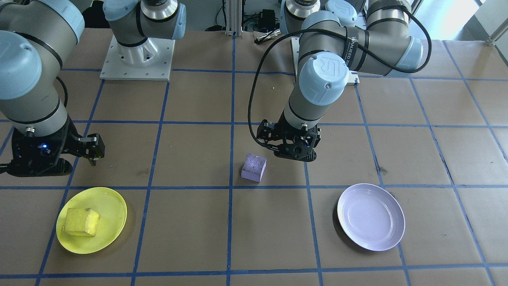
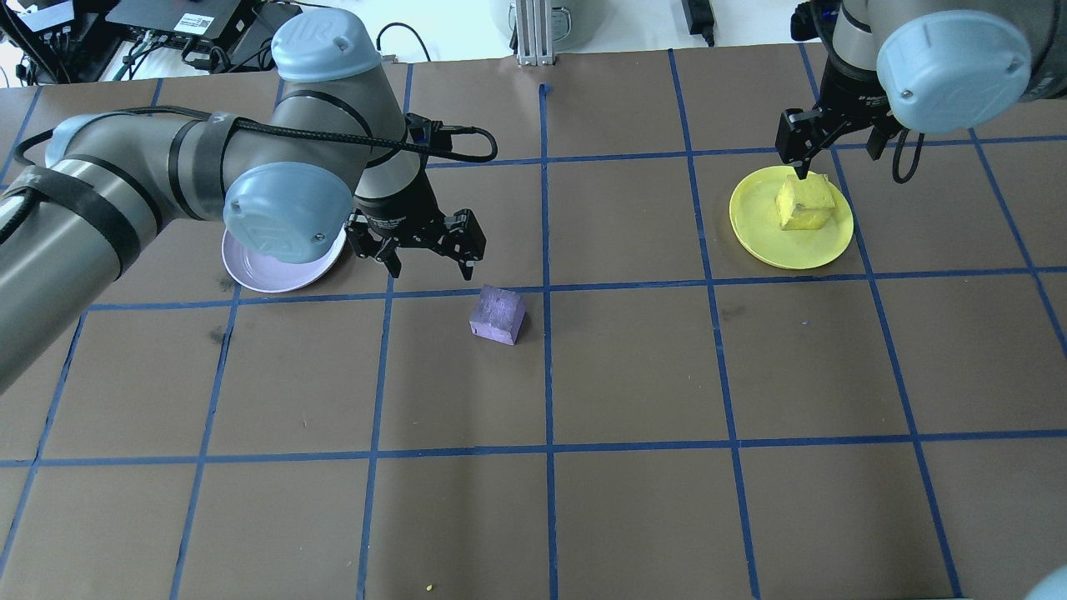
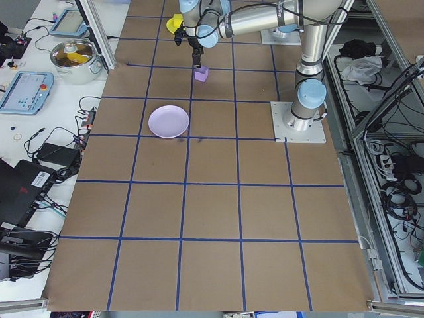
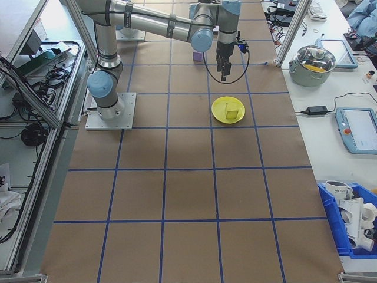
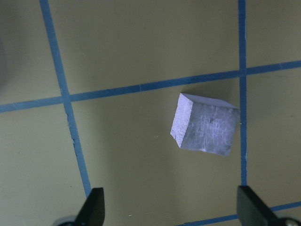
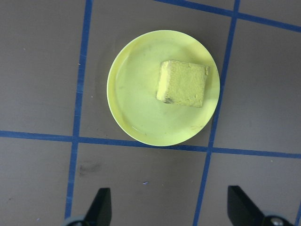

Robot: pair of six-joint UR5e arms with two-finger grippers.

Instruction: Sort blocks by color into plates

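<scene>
The left gripper point(image 2: 429, 254) hangs above the table point(image 2: 633, 375) with its jaws spread wide and nothing between them — the purple block point(image 2: 498, 314) sits on the brown surface just beside it, toward the robot's side, close to a crossing of the blue tape lines point(image 2: 546, 287) near the table's middle. In the left wrist view the block point(image 5: 205, 124) lies ahead of the two fingertips point(image 5: 94, 205), clear of both and turned at a slight angle to the tape. The lavender plate point(image 1: 371, 216) rests behind the left arm on the operators' half of the table, toward the robot's left end, and it holds nothing. The right gripper point(image 1: 85, 149) hovers near the yellow plate point(image 1: 115, 206), likewise parted wide and carrying nothing. The yellow block point(image 1: 81, 222) lies inside that plate — off-centre, toward one rim. The yellow plate stands on the operators' half too, toward the robot's right end, well apart from the lavender one.
</scene>
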